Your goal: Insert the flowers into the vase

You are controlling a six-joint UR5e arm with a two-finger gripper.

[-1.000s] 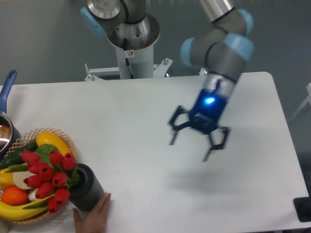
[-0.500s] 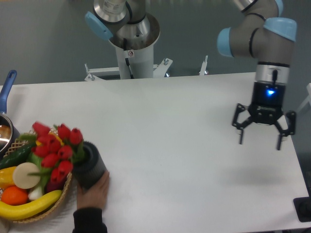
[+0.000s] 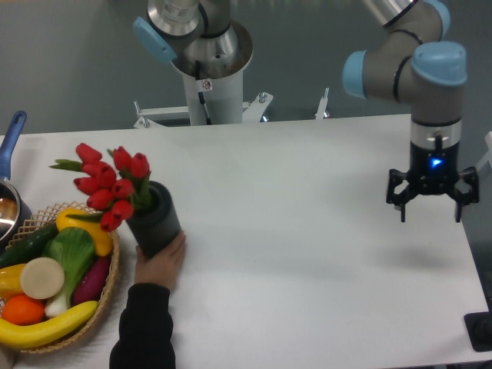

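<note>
The flowers (image 3: 110,181), red tulip buds with green stems, stick out of the top of the vase (image 3: 155,222), a dark grey cylinder standing tilted at the left of the table. A person's hand (image 3: 159,264) holds the vase from below. My gripper (image 3: 430,207) is open and empty, hanging above the right side of the table, far from the vase.
A wicker basket (image 3: 104,296) with bananas, a green vegetable and other produce sits at the front left. A blue-handled pot (image 3: 11,165) is at the left edge. The person's dark sleeve (image 3: 142,330) reaches in from the front. A robot base (image 3: 207,73) stands behind the table.
The hand has lifted the vase and flowers up and right, off the basket, setting it more upright. My gripper has moved right and slightly down, staying open.
</note>
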